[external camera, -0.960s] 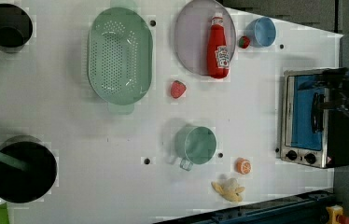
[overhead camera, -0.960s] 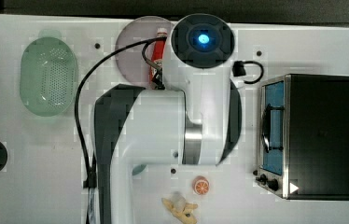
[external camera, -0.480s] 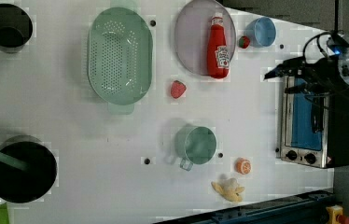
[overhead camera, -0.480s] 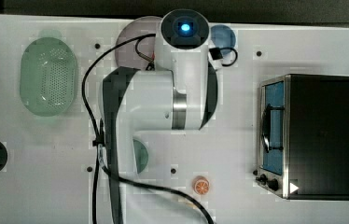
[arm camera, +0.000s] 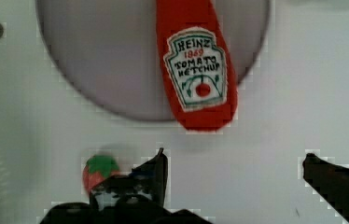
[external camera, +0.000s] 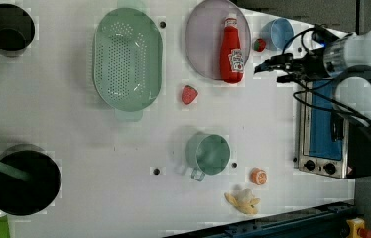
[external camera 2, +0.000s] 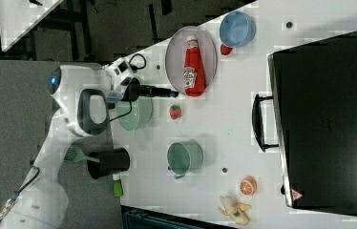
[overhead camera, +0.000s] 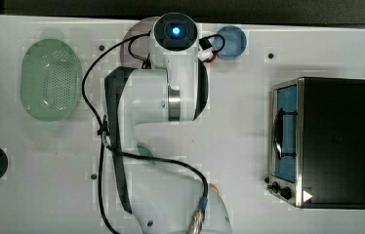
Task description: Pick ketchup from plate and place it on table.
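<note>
In the wrist view the hand [arm camera: 233,172] stands with its two dark fingers [arm camera: 156,170] wide apart and nothing between them, over bare white desk [arm camera: 280,116]. Just beside one finger lies a strawberry [arm camera: 99,171]. Beyond the fingertips the ketchup [arm camera: 196,65] lies flat on the plate [arm camera: 98,60], label up, its base poking over the plate's rim toward the hand. In the left view the hand [external camera: 268,69] hangs just to the right of the ketchup [external camera: 231,49], which lies on the right half of the plate [external camera: 203,39], cap pointing to the left view's top. Farther on, at the left view's top right, a small red ball [external camera: 259,44] sits against a blue bowl [external camera: 280,32]. The green basket [external camera: 127,59] lies to the left view's left of the plate, and a green mug [external camera: 208,153] sits well below it.
</note>
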